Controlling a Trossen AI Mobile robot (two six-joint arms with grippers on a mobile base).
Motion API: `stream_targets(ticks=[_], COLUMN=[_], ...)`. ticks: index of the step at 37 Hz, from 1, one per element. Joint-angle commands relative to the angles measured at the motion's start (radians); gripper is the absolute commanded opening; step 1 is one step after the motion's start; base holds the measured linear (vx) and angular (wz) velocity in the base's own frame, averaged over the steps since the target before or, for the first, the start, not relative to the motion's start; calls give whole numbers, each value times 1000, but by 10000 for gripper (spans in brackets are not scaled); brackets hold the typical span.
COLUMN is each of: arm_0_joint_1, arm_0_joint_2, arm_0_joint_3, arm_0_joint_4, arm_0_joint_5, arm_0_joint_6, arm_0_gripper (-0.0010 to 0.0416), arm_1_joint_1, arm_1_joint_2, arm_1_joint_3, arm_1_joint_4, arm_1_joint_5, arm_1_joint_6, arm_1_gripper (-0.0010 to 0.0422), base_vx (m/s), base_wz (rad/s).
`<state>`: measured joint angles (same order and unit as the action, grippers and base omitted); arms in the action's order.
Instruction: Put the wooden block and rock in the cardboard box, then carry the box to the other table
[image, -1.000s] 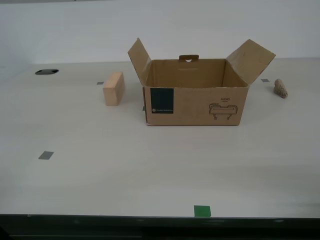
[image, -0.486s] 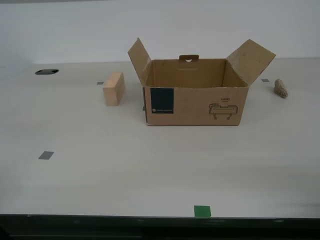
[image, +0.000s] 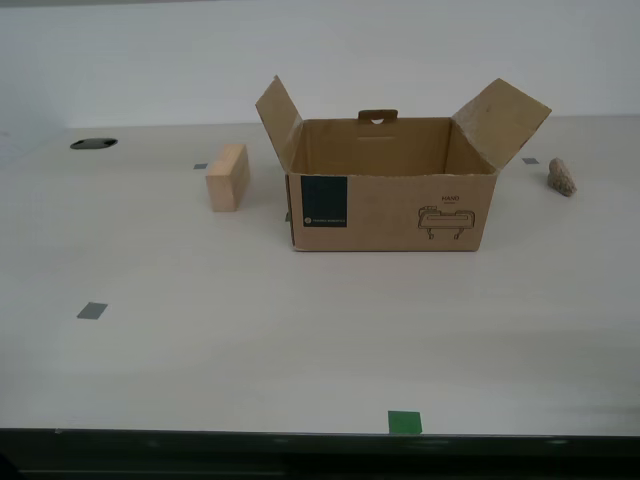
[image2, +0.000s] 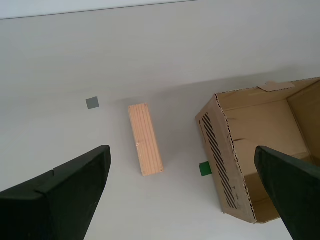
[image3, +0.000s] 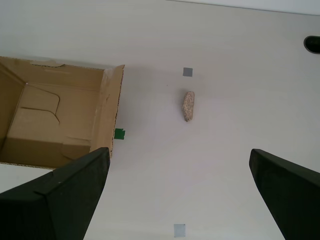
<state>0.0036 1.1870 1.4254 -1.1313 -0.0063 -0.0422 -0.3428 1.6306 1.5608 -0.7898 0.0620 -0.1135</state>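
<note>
Nothing moved; both end effectors spread, first (image3: 179, 192) above rock (image3: 188, 105), second (image2: 182, 192) above wooden block (image2: 145, 139).

A smooth, pale beige surface (image: 300, 340) fills most of the exterior view, evenly lit with only soft shadows. Small grey tape squares (image: 92, 311) dot it, and a green tape square (image: 405, 422) sits near its dark front edge (image: 320, 445). A dark oval hole (image: 93, 144) is cut into it toward the far corner on the exterior view's left. Behind it rises a plain white wall (image: 320, 55)
</note>
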Motion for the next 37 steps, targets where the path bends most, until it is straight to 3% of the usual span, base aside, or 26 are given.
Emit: stream_targets(ticks=[1,37], arm_0_joint_1=[0,0], arm_0_joint_2=[-1,11], arm_0_joint_3=[0,0], arm_0_joint_4=[1,18], arm_0_joint_5=[0,0], arm_0_joint_6=[1,20], arm_0_gripper=[390,389], arm_1_joint_1=[0,3], arm_1_joint_2=[0,2], arm_1_joint_3=[1,-8], arm_1_joint_4=[2,14], arm_1_joint_5=[3,3], arm_1_joint_6=[1,9], arm_1_gripper=[394,394], base_vx=[0,0], base_wz=[0,0])
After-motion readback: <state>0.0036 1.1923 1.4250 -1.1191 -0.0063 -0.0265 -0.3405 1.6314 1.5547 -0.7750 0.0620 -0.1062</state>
